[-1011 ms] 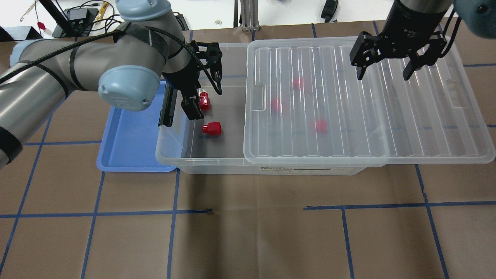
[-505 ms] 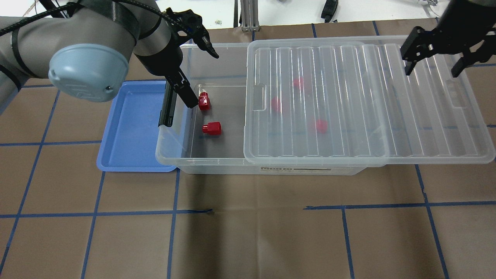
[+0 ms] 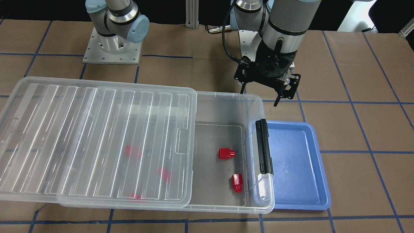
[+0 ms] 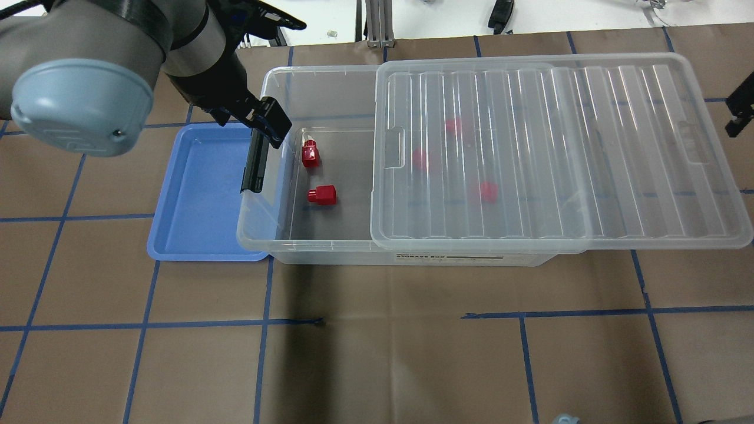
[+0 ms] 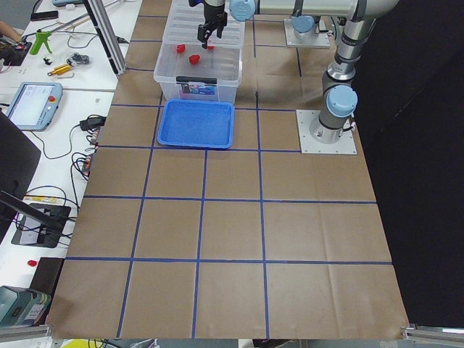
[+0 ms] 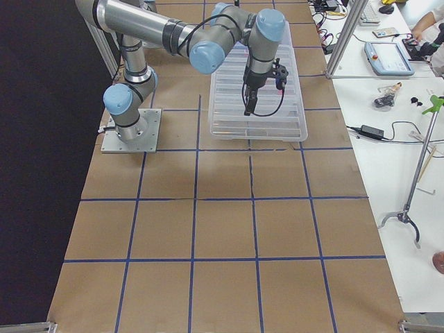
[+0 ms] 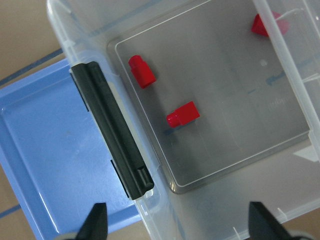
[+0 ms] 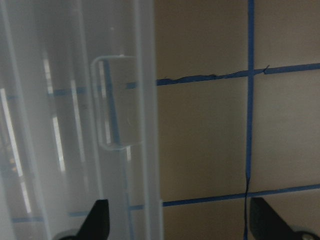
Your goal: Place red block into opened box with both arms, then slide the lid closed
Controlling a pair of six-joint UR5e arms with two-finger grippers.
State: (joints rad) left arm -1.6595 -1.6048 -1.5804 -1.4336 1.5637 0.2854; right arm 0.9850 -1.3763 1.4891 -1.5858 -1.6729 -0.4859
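The box (image 4: 259, 235) lies across the table with its left part uncovered. The lid (image 4: 530, 176) rests on the remainder and overhangs the right end. Two red blocks (image 4: 310, 154) (image 4: 322, 195) lie on the uncovered floor, also seen as blocks (image 3: 237, 182) (image 3: 226, 153). Three more red blocks (image 4: 453, 125) show blurred through the lid. My left gripper (image 3: 260, 96) (image 7: 180, 222) hangs high over the box's latch end, open and empty. My right gripper (image 8: 182, 220) is open and empty just past the lid's right end, where one of its fingers (image 4: 736, 115) shows.
An empty blue tray (image 4: 200, 194) (image 3: 291, 161) butts against the box's left end, beside the black latch bar (image 4: 254, 162). Brown paper with blue tape lines covers the table. An aluminium post (image 4: 377, 23) stands at the far edge. Benches with cables and tablets run along the table's far side.
My left gripper has risen out of the box, leaving the red block on the floor. My right gripper has moved right, off the lid and past its end.
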